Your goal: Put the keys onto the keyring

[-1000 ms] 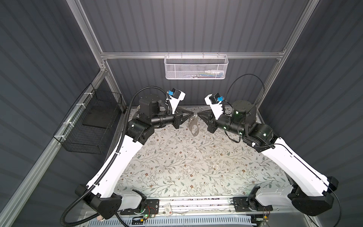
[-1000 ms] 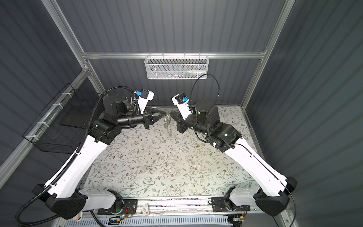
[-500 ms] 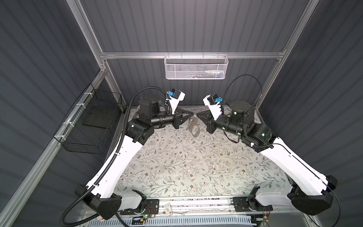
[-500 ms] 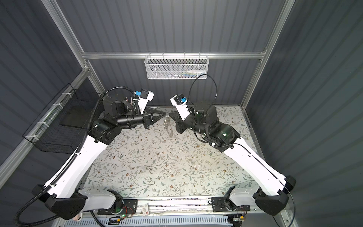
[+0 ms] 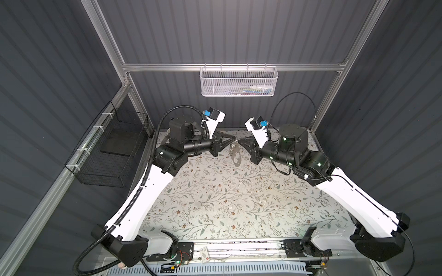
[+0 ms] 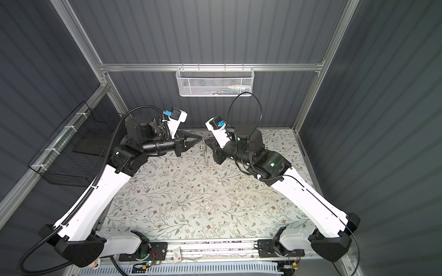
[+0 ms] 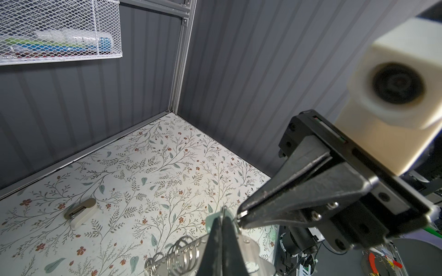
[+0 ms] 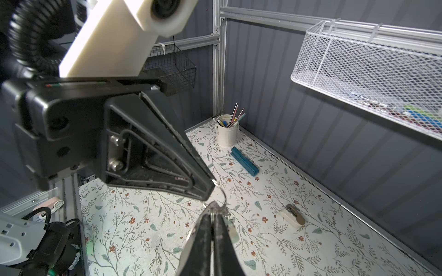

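Your L gripper (image 5: 233,139) is clamped on a wire ring (image 8: 225,196) of the keyring (image 5: 235,156), which dangles below. R gripper (image 5: 239,141), clamped on it too, has edged inward; tips nearly touch, mint-tagged keys (image 8: 233,230) hang there, so threading prob. underway.

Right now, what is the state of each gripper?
Left gripper: jaws closed on a wire ring of the keyring.
Right gripper: jaws closed, apparently on the same wire ring.
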Controlling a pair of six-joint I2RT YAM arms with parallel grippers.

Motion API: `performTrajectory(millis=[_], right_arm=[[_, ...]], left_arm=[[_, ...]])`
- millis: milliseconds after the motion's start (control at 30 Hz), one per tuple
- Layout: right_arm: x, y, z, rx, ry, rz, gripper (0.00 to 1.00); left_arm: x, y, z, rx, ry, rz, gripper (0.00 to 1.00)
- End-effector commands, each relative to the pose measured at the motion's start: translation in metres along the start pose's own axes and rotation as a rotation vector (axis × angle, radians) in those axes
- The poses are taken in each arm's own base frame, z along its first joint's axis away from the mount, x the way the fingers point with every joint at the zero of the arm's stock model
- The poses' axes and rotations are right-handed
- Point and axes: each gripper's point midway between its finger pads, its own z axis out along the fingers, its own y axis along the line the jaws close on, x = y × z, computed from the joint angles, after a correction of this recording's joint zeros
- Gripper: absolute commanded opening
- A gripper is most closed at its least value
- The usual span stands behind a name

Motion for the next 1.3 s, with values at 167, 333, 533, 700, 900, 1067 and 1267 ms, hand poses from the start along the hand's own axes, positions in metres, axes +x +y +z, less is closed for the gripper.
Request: performTrajectory(millis=[167, 333, 533, 700, 900, 1067, 1267], right_arm=[[0.014, 0.002, 0.001, 0.016, 0.031, -0.058, 0.07], [0.02, -0.003, -0.001, 0.063, 0.026, -0.085, 0.07], [0.005, -0.013, -0.012, 0.131, -0.07, -0.168, 0.06], [-0.002, -0.011, -0.015, 0.124, -0.089, -0.199, 0.06], [-0.007, -0.005, -0.016, 0.096, -0.109, -0.213, 0.07], [-0.01, -0.001, -0.015, 0.068, -0.111, -0.213, 0.07], [-0.008, 0.003, -0.012, 0.047, -0.099, -0.215, 0.08]], left_arm=[[-0.012, -0.004, -0.011, -0.028, -0.057, 0.013, 0.0], [-0.011, -0.008, -0.011, -0.008, -0.056, 0.019, 0.0], [-0.003, -0.014, -0.007, 0.049, -0.01, 0.018, 0.0], [0.003, -0.017, -0.004, 0.084, 0.024, 0.019, 0.0], [0.004, -0.018, -0.003, 0.093, 0.032, 0.019, 0.0], [0.005, -0.017, -0.001, 0.092, 0.036, 0.015, 0.0], [0.003, -0.015, -0.002, 0.082, 0.027, 0.017, 0.0]])
